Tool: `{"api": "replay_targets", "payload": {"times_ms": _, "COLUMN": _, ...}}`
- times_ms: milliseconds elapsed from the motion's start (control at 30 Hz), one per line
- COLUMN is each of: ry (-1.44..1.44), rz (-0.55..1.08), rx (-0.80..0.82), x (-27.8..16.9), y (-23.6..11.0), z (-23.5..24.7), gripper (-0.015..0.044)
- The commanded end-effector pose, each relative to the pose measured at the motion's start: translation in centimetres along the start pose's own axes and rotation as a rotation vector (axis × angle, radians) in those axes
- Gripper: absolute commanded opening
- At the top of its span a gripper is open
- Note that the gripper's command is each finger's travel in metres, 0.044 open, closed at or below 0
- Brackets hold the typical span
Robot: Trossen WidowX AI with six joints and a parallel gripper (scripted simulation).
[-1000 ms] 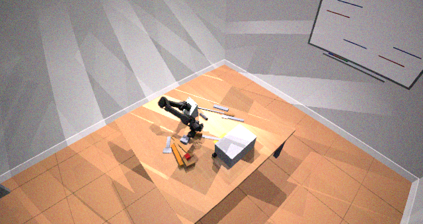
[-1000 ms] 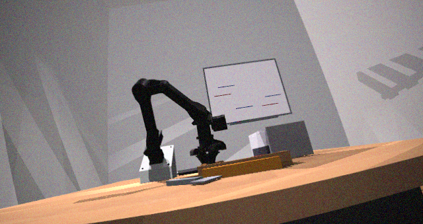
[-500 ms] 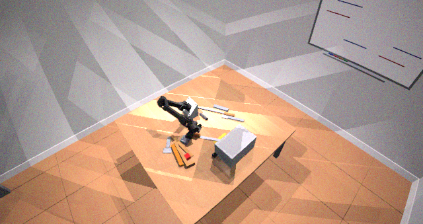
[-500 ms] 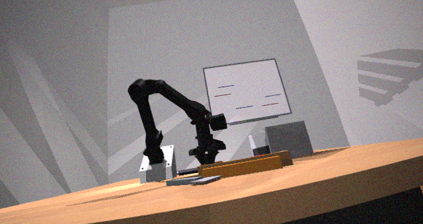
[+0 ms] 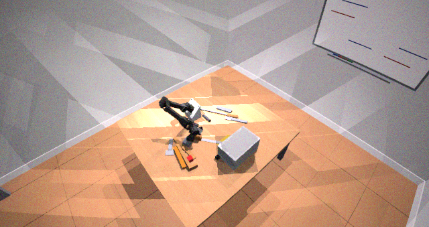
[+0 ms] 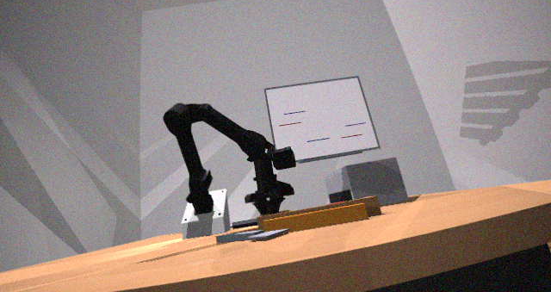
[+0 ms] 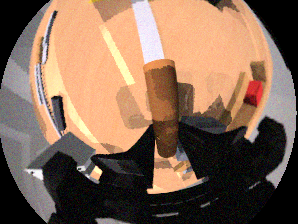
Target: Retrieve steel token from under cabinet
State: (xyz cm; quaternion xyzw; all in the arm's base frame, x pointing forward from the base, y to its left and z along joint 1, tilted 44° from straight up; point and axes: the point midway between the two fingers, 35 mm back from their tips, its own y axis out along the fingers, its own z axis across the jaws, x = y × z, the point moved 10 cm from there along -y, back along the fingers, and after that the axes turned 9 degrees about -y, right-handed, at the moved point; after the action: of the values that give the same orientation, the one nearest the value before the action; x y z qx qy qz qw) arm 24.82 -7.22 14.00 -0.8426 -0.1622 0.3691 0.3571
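Observation:
My gripper [image 5: 192, 139] [image 6: 268, 207] [image 7: 162, 124] is shut on the brown handle of a long tool [image 5: 198, 137] [image 7: 161, 103]. It holds the tool low over the table. The tool's flat pale blade [image 5: 210, 140] [image 7: 148, 26] points toward the grey cabinet [image 5: 238, 146] [image 6: 370, 180]. A yellow line of the marked area [image 5: 224, 138] shows just in front of the cabinet, at the blade's tip. The steel token is hidden; I see it in no view.
Two wooden slats [image 5: 181, 157] [image 6: 316, 216], a small red block [image 5: 190, 158] [image 7: 254, 91] and grey flat pieces [image 5: 169, 148] [image 6: 251, 236] lie right of the gripper. Several thin tools [image 5: 224, 113] lie at the back near the arm's white base [image 5: 195, 108] [image 6: 206, 216].

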Motion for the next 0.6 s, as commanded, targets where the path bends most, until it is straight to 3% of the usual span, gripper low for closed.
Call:
{"api": "replay_targets", "payload": {"times_ms": 0, "ry": 0.024, "rz": 0.005, "rx": -0.013, "x": -0.35, "y": -0.18, "z": -0.46, "gripper": 0.0000}}
{"api": "replay_targets", "payload": {"times_ms": 567, "ry": 0.152, "rz": 0.004, "rx": -0.013, "x": -0.35, "y": -0.18, "z": -0.48, "gripper": 0.0000}}
